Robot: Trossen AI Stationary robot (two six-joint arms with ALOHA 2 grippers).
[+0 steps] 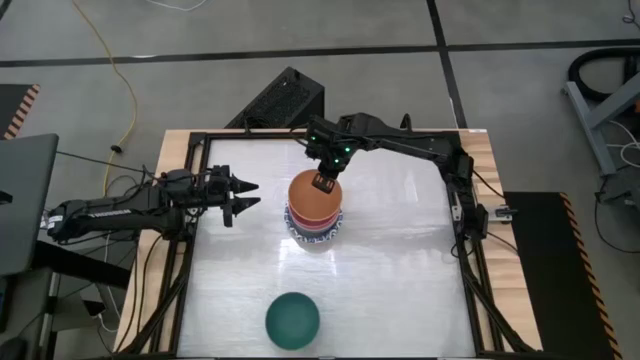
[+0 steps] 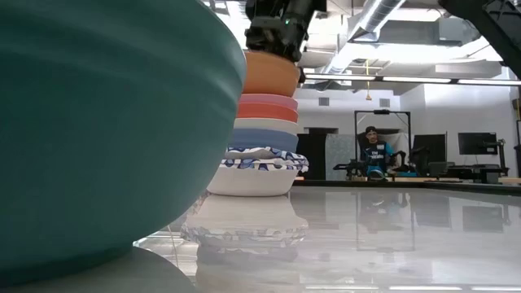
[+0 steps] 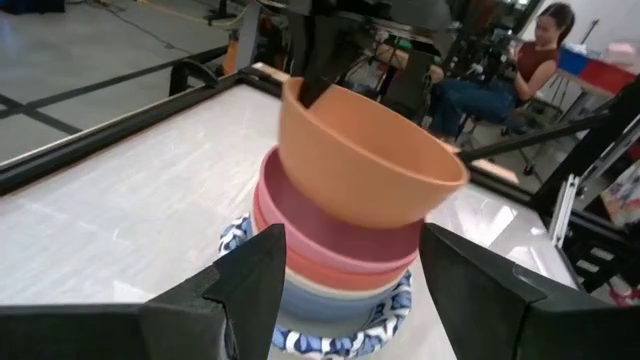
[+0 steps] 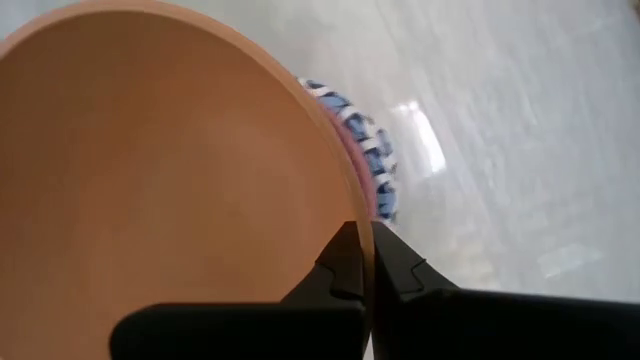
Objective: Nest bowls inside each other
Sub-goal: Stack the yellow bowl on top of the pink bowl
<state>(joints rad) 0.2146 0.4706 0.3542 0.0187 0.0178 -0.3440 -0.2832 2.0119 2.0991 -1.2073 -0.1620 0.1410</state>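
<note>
A glossy white desk (image 1: 400, 290) carries a stack (image 1: 314, 228) of nested bowls at its middle. Over the stack, the right pincer (image 1: 325, 182) is clenched on the far rim of the orange bowl (image 1: 314, 197), tilted and half seated. The left pincer (image 1: 243, 197) waits released beside the stack. The green bowl (image 1: 292, 319) sits well apart, nearer the front edge. The bowls look light, stiff and slick; the thin rim seems the best hold.

A matte orange round bowl (image 1: 314, 194) tops a stack of round bowls (image 2: 259, 150) that runs downward through pink, red, cream and light blue to white ones with blue-patterned rims. A dark teal-green round bowl (image 1: 292, 319) sits apart on the glossy white desk (image 1: 400, 290), which has a black frame and pale wooden edges. Both arms are black.
</note>
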